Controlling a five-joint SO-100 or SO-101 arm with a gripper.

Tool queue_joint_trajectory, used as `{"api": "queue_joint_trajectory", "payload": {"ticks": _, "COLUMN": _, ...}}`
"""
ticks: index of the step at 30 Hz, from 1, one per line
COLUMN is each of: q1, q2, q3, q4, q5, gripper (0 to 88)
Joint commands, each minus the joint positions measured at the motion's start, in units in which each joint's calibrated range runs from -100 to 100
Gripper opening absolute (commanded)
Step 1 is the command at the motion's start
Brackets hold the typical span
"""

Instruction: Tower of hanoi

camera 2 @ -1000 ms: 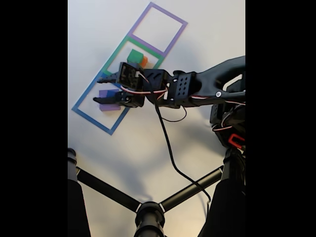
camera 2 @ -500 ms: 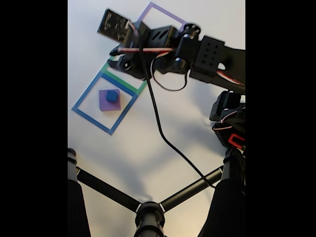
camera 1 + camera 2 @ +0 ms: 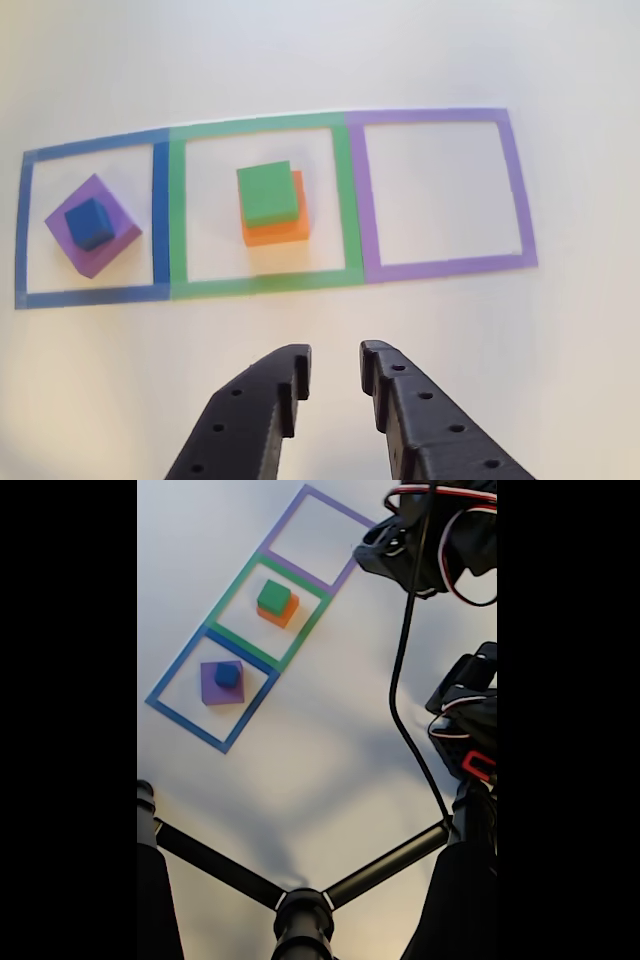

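Green cube (image 3: 268,193) on orange block (image 3: 278,226): my fingers (image 3: 334,372), slightly parted and empty, should drop squarely, pinching only green.

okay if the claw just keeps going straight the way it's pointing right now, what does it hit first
Probably the green cube stacked on the orange block in the green tape square. In the claw's own view the open claw points up the picture towards that stack, with bare table before it. Depth is unclear, so it might meet the table first.

A white table (image 3: 300,60) carries a purple slab (image 3: 92,236) left of the orange block (image 3: 276,230), seemingly inside taped squares (image 3: 260,205).
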Motion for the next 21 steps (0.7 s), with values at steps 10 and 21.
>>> {"api": "queue_joint_trajectory", "payload": {"ticks": 10, "q1": 8.0, "q2": -9.6, "q3": 17.8, "q4": -14.5, "q5": 0.0, "gripper": 27.8}}
{"api": "queue_joint_trajectory", "payload": {"ticks": 21, "q1": 7.4, "q2": -16.6, "q3": 43.2, "q4": -39.4, "q5": 0.0, "gripper": 40.8}}
